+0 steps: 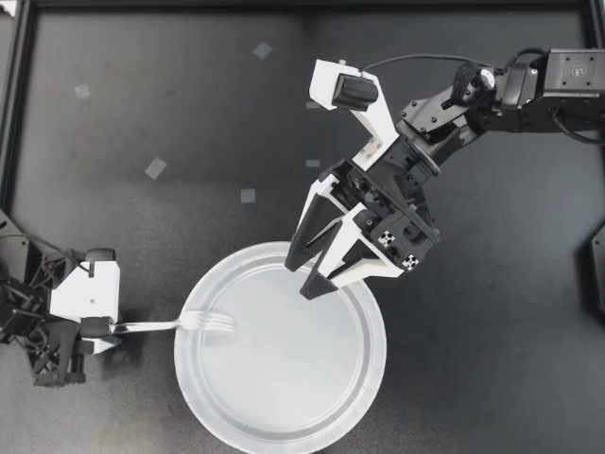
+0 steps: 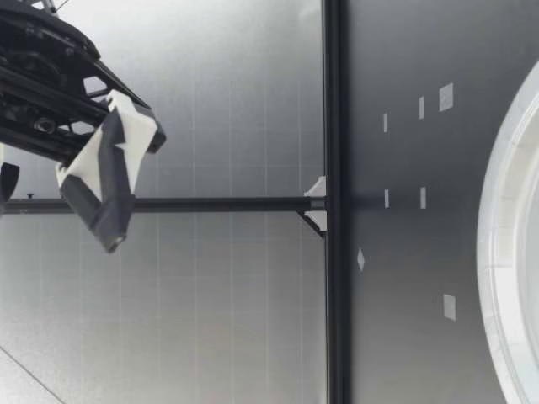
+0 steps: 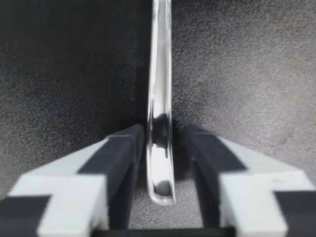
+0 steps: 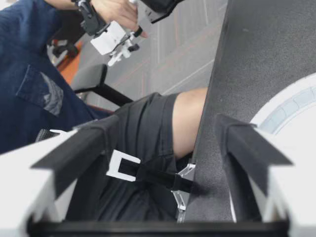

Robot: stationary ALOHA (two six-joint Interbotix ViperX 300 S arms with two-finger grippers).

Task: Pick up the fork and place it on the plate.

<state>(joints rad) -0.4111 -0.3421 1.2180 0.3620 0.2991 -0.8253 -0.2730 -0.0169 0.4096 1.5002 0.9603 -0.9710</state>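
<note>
The metal fork [image 1: 180, 324] lies with its tines on the left rim of the white plate [image 1: 284, 416] and its handle out on the dark table. My left gripper [image 1: 99, 327] sits low at the handle's end. In the left wrist view the handle [image 3: 160, 74] lies between the fingers of my left gripper [image 3: 163, 136], which stand open, with a dark gap beside it. My right gripper [image 1: 317, 274] hovers open and empty over the plate's far rim [image 4: 291, 106]. In the low view a gripper [image 2: 63, 215] hangs high above the table.
Small grey tape squares [image 1: 156, 168] are stuck on the far half of the table. A black frame [image 1: 19, 113] borders the table. Beyond the table edge a person [image 4: 49, 89] in dark clothes sits, seen in the right wrist view.
</note>
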